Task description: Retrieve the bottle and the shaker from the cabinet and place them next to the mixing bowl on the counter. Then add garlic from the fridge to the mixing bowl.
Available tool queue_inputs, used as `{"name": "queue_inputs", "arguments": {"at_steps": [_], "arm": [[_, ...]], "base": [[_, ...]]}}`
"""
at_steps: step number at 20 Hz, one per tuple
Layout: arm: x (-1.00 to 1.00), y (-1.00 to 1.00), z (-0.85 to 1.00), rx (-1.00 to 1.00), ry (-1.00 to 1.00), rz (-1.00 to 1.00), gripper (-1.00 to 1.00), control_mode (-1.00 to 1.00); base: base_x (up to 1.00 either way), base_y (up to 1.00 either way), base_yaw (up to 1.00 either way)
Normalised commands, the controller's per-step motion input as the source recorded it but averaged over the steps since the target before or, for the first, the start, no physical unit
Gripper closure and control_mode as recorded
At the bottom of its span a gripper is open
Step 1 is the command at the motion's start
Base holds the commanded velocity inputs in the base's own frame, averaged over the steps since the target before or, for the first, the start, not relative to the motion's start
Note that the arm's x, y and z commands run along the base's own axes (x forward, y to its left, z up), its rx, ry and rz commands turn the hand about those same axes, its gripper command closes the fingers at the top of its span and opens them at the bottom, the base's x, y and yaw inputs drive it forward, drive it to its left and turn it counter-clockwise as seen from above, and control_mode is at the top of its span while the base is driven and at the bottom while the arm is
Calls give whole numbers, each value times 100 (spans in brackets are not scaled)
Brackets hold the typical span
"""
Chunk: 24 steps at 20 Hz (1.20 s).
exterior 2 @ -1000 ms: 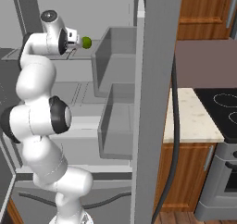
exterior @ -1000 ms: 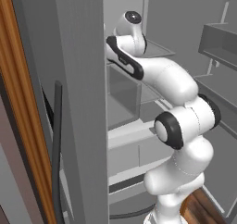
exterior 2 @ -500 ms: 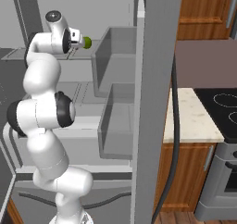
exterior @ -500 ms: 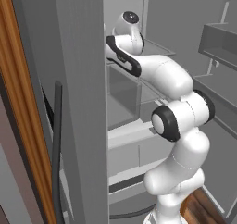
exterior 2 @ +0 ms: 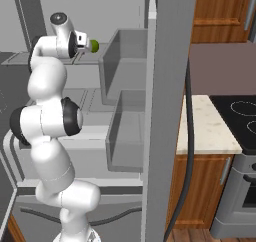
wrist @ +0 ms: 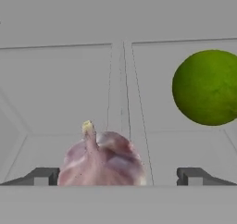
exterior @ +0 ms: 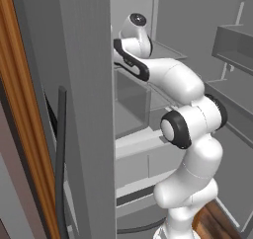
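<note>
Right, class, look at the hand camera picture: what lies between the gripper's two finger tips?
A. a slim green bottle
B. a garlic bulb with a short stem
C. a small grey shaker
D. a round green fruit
B: the garlic sits between the open gripper tips with its stem up, while the round green fruit lies off to the right, farther back.

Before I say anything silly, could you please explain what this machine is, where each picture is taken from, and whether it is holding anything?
It is a white robot arm reaching into an open grey fridge. Two pictures come from cameras behind the arm, to its left and right. The third looks along the gripper, whose two dark fingertips stand wide open. Between them, nearer the left-hand tip, sits the garlic, not yet gripped. A green round fruit lies farther back. Nothing is held.
</note>
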Motion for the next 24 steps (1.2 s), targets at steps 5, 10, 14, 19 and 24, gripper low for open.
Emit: {"name": "queue_inputs", "arguments": {"at_steps": [5,10,14,19,24], "arm": [[1,8,-12,0,0,0,-100,-100],[0,7,-13,0,0,0,-100,-100],[0,3,-14,0,0,0,-100,-100],[16,0,-6,0,0,0,-100,-100],[24,0,0,0,0,0,-100,-100]], "base": [[0,0,0],[0,0,0],[0,0,0],[0,0,0],[0,0,0]]}}
